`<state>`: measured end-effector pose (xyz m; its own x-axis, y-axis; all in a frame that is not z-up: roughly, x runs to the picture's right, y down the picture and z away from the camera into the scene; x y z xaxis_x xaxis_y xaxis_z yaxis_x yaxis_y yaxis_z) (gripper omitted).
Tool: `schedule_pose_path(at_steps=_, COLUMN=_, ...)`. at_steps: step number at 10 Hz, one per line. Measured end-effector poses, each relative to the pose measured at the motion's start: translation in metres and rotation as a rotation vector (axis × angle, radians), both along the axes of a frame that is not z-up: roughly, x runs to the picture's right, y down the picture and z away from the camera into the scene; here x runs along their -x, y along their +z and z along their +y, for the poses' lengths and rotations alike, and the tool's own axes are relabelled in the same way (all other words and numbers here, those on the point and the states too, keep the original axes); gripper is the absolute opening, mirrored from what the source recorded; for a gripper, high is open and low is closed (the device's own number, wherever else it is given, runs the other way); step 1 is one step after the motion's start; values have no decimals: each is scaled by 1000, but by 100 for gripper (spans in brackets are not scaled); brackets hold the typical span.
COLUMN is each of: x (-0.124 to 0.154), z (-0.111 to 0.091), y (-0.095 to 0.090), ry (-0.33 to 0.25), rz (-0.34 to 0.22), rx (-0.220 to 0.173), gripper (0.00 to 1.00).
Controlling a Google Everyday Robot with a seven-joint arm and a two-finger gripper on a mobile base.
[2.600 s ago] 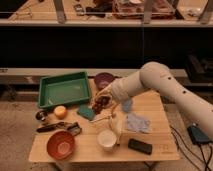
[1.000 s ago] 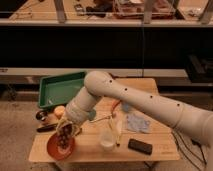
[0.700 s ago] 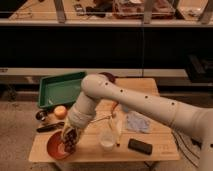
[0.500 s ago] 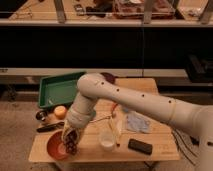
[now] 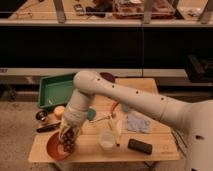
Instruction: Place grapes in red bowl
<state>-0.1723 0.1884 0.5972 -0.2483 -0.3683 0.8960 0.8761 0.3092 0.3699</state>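
The red bowl (image 5: 52, 148) sits at the front left corner of the wooden table (image 5: 150, 90); only its left and front rim show. My gripper (image 5: 67, 142) points down right over the bowl, at the end of the white arm (image 5: 130, 100) that reaches in from the right. The dark reddish-purple grapes (image 5: 68, 143) sit between its fingers, low inside the bowl's rim, and the gripper is shut on them. Whether the grapes touch the bowl's bottom I cannot tell.
A green tray (image 5: 54, 90) lies at the back left, with a purple bowl (image 5: 108, 77) partly hidden behind the arm. An orange (image 5: 59, 111), a black-handled utensil (image 5: 47, 128), a white cup (image 5: 106, 140), a blue-grey cloth (image 5: 136, 122) and a black block (image 5: 140, 146) lie around.
The gripper carried the grapes from the table's middle to the front left and has sunk a little lower into the red bowl over the last second.
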Motion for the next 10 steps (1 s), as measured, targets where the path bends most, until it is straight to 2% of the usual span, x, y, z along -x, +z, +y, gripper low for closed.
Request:
schedule_pose_path(at_steps=1, x=6, z=-2, y=3, ry=-16, rz=-2, rx=1, gripper=0)
schedule_pose_path(at_steps=3, x=7, z=-3, y=14, ry=-33, rz=36, rx=35, gripper=0)
schedule_pose_path(at_steps=6, x=3, z=3, y=30, ry=-47, rz=59, rx=119, gripper=0)
schedule_pose_path(at_steps=9, x=11, z=8, y=43, ry=-84, rz=67, rx=146, gripper=0)
schedule_pose_path(at_steps=10, x=15, z=10, y=46, ry=-117, rz=85, rx=130, gripper=0)
